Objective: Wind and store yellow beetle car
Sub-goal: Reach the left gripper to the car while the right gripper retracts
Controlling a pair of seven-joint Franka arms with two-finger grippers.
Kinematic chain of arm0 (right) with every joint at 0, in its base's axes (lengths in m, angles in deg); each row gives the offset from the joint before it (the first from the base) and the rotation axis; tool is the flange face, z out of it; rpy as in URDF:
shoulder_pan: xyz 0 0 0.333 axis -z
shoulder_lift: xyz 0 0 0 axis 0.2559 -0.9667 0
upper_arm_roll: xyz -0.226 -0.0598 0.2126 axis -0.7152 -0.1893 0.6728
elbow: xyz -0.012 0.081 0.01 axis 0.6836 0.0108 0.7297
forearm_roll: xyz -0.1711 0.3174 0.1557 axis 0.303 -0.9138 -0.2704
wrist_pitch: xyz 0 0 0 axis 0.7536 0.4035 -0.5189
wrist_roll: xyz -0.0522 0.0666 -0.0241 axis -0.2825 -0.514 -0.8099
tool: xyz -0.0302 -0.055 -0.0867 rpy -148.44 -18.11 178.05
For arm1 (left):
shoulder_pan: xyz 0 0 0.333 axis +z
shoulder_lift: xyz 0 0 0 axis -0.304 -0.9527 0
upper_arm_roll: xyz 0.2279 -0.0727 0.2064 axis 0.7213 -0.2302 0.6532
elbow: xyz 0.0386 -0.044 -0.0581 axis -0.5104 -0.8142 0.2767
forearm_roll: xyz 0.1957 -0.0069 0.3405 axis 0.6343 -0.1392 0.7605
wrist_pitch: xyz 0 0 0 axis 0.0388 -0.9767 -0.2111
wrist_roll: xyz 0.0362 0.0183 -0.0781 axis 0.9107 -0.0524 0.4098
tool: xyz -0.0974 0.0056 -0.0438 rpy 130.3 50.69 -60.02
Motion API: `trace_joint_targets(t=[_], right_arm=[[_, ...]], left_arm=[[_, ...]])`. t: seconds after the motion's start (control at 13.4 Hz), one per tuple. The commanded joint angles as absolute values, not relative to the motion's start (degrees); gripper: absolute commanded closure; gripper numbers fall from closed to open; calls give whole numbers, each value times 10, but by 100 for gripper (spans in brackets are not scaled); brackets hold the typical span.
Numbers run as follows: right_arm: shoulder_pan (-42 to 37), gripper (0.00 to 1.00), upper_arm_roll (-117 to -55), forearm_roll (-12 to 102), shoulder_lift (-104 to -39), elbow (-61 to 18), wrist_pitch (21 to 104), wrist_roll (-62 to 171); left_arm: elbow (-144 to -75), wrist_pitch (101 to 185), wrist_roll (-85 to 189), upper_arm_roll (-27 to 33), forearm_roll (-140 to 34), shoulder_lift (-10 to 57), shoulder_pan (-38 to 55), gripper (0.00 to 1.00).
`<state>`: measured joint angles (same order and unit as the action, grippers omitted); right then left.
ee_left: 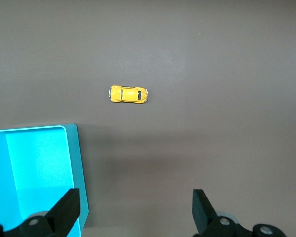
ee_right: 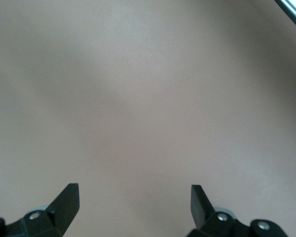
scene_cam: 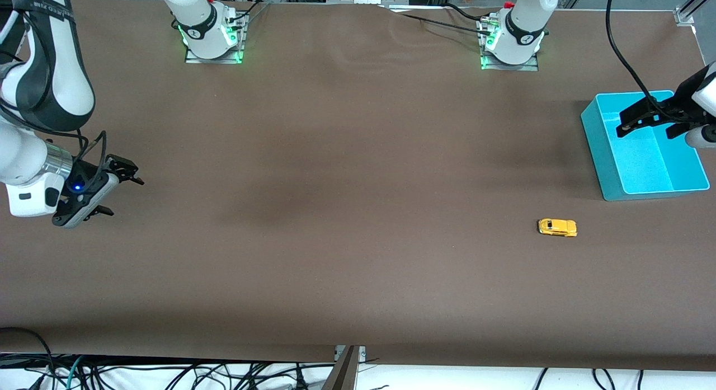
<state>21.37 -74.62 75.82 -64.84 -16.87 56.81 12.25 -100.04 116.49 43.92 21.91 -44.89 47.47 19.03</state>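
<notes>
While nothing is gripped yet, from the front we see the yellow beetle car (scene_cam: 557, 227) resting alone on the brown table (scene_cam: 335, 211), nearer the camera than the blue bin (scene_cam: 643, 145) and just beside it, toward our left arm's end. Our left gripper (scene_cam: 649, 122) hangs over the bin, fingers wide; our right gripper (scene_cam: 106, 191) waits over bare table at the right arm's end, also wide.

From the left wrist, the car (ee_left: 128, 94) lies on its wheels, apart from the bin (ee_left: 74, 163), which looks empty.

From the right wrist, we see only bare table between spread fingers (ee_right: 66, 200).
</notes>
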Motion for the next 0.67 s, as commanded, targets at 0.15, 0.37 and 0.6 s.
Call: trace_joint_targets(t=[0.15,0.37,0.6], right_arm=[[201,0,-731,760,-642,-88,450,333],[196,0,-707,780,-642,-55,408,454],[189,0,-697,787,-642,-38,367,581]], left_arm=[[-985,1158,443,221,-442,424,189,0],[-986,1160,442,221,-423,389,190,0],[-987,1160,442,220,-410,370,189,0]])
